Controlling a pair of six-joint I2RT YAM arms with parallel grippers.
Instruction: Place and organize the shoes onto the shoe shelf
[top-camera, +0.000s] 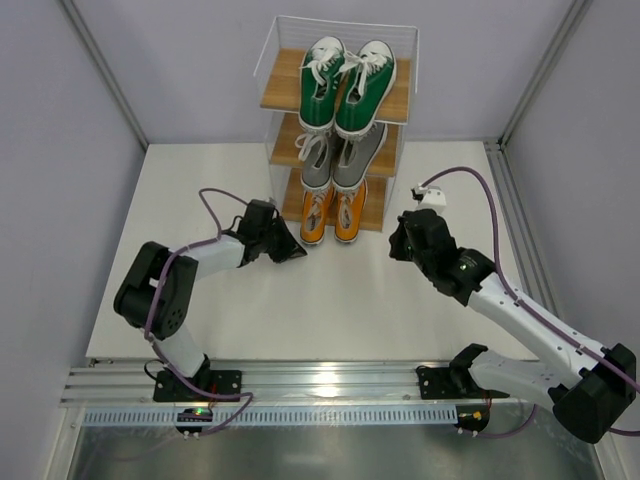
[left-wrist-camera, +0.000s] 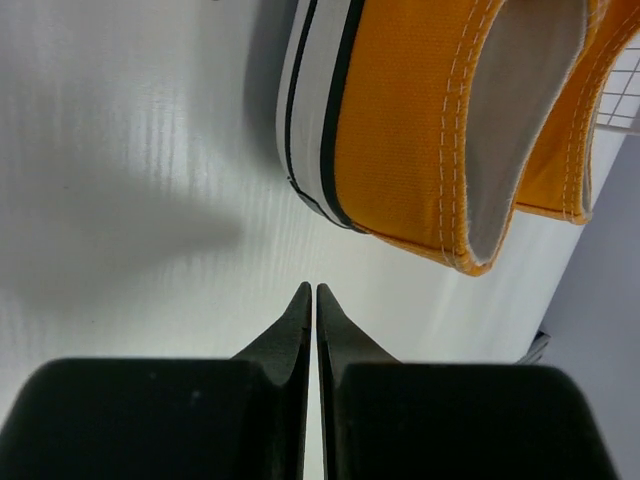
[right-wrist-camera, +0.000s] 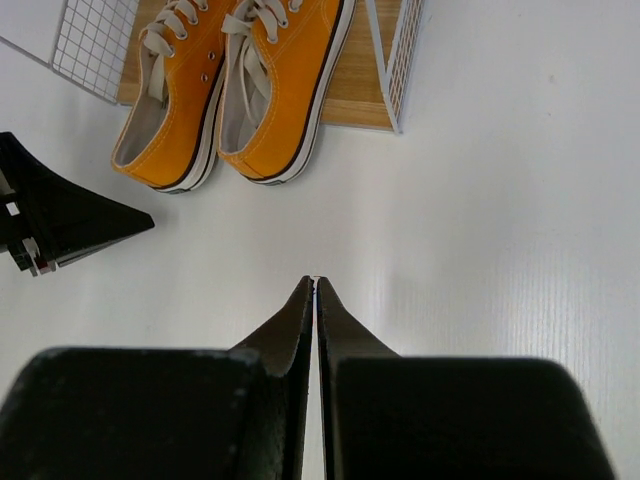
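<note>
At twelve o'clock on the white table (top-camera: 330, 310), close to the back wall: the shoe shelf (top-camera: 282, 80), three light wooden boards in a thin white wire frame. On the top board, the green pair (top-camera: 347, 85), side by side. On the middle board, the grey pair (top-camera: 345, 158), directly below the green. On the bottom board, the orange pair (top-camera: 333, 212), touching each other, heels toward six o'clock and jutting past the board's front edge; hard to tell whether resting on the table there or just above it.

At about seven o'clock from the orange heels, just beside them but apart: the left gripper (top-camera: 296, 252), low over the table, clenched tight with fingertips pressed together and nothing between. From its wrist view, the nearest orange heel close ahead at one o'clock.

At four o'clock from the shelf, near its right foot: the right gripper (top-camera: 400, 245), likewise squeezed closed on nothing, above bare table, aimed toward eleven o'clock at the orange pair.
</note>
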